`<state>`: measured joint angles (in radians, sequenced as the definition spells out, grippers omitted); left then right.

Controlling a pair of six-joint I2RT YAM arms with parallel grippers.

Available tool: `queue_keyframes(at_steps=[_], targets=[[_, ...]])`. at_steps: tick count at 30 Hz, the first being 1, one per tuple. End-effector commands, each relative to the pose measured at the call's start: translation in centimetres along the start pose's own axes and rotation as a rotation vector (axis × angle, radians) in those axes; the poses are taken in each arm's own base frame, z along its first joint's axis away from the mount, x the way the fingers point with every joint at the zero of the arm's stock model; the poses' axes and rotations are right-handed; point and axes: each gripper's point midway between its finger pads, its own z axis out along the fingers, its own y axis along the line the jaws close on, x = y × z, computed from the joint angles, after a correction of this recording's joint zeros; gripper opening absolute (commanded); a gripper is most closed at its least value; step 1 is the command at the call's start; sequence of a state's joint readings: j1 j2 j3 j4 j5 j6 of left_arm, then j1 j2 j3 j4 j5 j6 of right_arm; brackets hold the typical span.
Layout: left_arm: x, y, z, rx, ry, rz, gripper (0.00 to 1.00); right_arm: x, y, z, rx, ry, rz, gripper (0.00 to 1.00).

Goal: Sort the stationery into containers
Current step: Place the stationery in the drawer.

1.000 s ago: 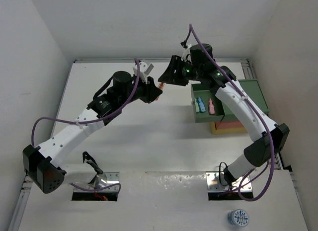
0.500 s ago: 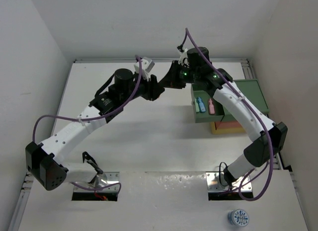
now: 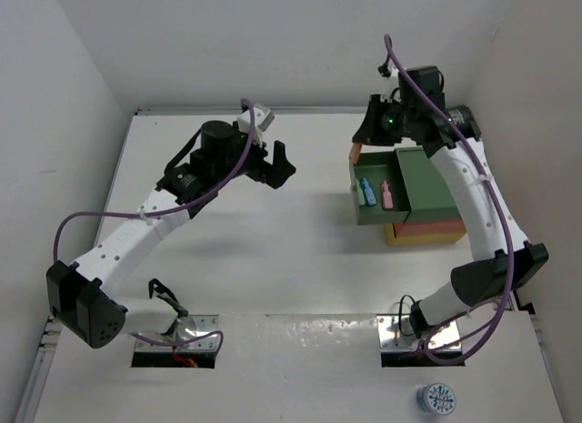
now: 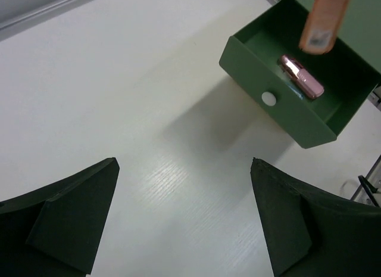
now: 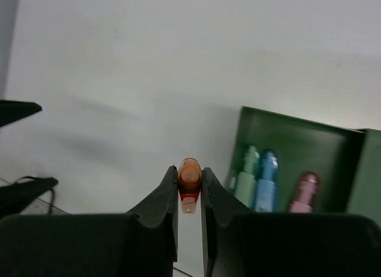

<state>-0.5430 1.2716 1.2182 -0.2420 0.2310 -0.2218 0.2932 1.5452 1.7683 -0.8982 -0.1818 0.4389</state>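
Delivery step. Clamped on orange marker [image 5: 190, 173] with right gripper [image 5: 190, 183], raised near left rim of green tray [image 3: 438, 180], with three markers [image 5: 268, 179] inside. Noted left gripper [image 4: 183, 162] spread wide, empty. Next: shift over tray, lower, release.

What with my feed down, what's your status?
Left end effector open, empty. Right end effector shut on stubby orange marker, by shallow green rectangular tray's far corner. Nothing seen between them.

White matte table [image 3: 300, 250], even light, soft shadows. Plain white back wall [image 3: 273, 41] beyond table, left wall [image 3: 45, 123] and right wall [image 3: 546, 68] flanking it. Metal rail [image 3: 309, 111] along table's far edge.
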Motion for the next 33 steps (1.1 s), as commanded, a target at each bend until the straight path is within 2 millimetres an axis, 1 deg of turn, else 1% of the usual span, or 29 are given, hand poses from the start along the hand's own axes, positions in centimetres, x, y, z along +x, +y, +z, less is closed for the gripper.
queue_keyframes(at_steps=[1, 2, 3, 4, 5, 6, 7, 8, 10, 11, 13, 14, 16, 17, 18, 21, 22, 23, 24, 25, 26, 28, 29, 30, 31, 32, 33], targets=[[0.6, -0.2, 0.5, 0.060, 0.038, 0.001, 1.00, 0.7, -2.4, -3.5, 0.120, 0.050, -0.177, 0.00], [0.6, 0.0, 0.6, 0.060, 0.045, -0.005, 1.00, 0.8, -3.2, -3.4, 0.155, 0.067, -0.188, 0.00], [0.9, 0.1, 0.8, 0.063, 0.058, -0.012, 1.00, 1.4, -3.7, -3.5, 0.171, 0.095, -0.196, 0.00], [1.5, 0.0, 1.3, 0.084, 0.082, -0.016, 1.00, 1.5, -4.2, -3.5, 0.185, 0.105, -0.221, 0.00], [1.4, 0.2, 1.4, 0.085, 0.085, -0.014, 1.00, 1.7, -4.6, -3.4, 0.206, 0.119, -0.235, 0.00], [2.0, 0.0, 1.7, 0.104, 0.103, -0.020, 1.00, 2.2, -5.0, -3.2, 0.212, 0.150, -0.259, 0.00], [2.1, -0.2, 1.8, 0.126, 0.104, -0.022, 1.00, 2.4, -5.5, -3.1, 0.234, 0.164, -0.272, 0.00], [2.3, -0.2, 2.0, 0.137, 0.105, -0.033, 1.00, 2.9, -6.3, -2.6, 0.265, 0.195, -0.277, 0.00], [2.5, -0.5, 2.3, 0.150, 0.094, -0.074, 1.00, 3.8, -7.2, -2.2, 0.285, 0.234, -0.295, 0.00], [2.7, -0.5, 2.6, 0.159, 0.076, -0.085, 1.00, 4.7, -7.8, -1.6, 0.298, 0.270, -0.300, 0.00], [2.6, -1.0, 2.9, 0.179, 0.055, -0.117, 1.00, 5.3, -8.2, -1.1, 0.306, 0.296, -0.307, 0.00], [2.1, -1.1, 3.1, 0.185, 0.029, -0.119, 1.00, 5.2, -8.4, -0.9, 0.314, 0.299, -0.310, 0.00], [2.1, -1.1, 3.7, 0.188, 0.023, -0.151, 0.98, 5.1, -8.6, -0.5, 0.317, 0.307, -0.316, 0.02], [2.0, -1.2, 4.0, 0.193, 0.019, -0.161, 0.96, 5.0, -8.6, -0.4, 0.318, 0.310, -0.315, 0.05], [2.2, -1.3, 4.6, 0.199, 0.030, -0.183, 0.94, 5.0, -8.7, -0.1, 0.312, 0.311, -0.306, 0.10], [2.2, -1.3, 5.7, 0.211, 0.045, -0.199, 0.89, 4.9, -8.7, 0.1, 0.308, 0.312, -0.296, 0.21], [2.2, -1.2, 5.9, 0.213, 0.047, -0.201, 0.88, 5.1, -8.8, 0.2, 0.310, 0.317, -0.293, 0.32], [2.5, -1.1, 6.4, 0.210, 0.057, -0.206, 0.87, 5.0, -8.6, 0.1, 0.306, 0.315, -0.292, 0.37], [2.0, -1.1, 6.6, 0.210, 0.050, -0.210, 0.87, 5.0, -8.6, 0.1, 0.303, 0.316, -0.287, 0.42], [2.1, -1.0, 6.8, 0.210, 0.052, -0.215, 0.87, 4.9, -8.5, -0.1, 0.303, 0.311, -0.289, 0.53], [2.2, -0.9, 7.2, 0.207, 0.057, -0.224, 0.87, 4.6, -8.4, -0.4, 0.308, 0.301, -0.285, 0.57], [2.4, -1.0, 7.7, 0.199, 0.063, -0.246, 0.87, 2.8, -7.7, -1.5, 0.311, 0.234, -0.282, 0.60], [2.8, -0.9, 8.0, 0.197, 0.071, -0.256, 0.86, 2.0, -7.4, -2.0, 0.312, 0.208, -0.279, 0.59], [3.2, -1.2, 8.1, 0.201, 0.083, -0.271, 0.85, 0.5, -7.0, -3.0, 0.313, 0.154, -0.279, 0.56], [2.6, -1.4, 8.5, 0.213, 0.056, -0.264, 0.82, -0.5, -6.8, -3.9, 0.315, 0.109, -0.278, 0.50], [3.1, -1.8, 8.8, 0.220, 0.069, -0.283, 0.79, -1.1, -7.2, -4.5, 0.329, 0.080, -0.270, 0.46], [3.3, -2.0, 9.0, 0.228, 0.070, -0.290, 0.77, -1.4, -7.5, -4.8, 0.338, 0.064, -0.270, 0.42]])
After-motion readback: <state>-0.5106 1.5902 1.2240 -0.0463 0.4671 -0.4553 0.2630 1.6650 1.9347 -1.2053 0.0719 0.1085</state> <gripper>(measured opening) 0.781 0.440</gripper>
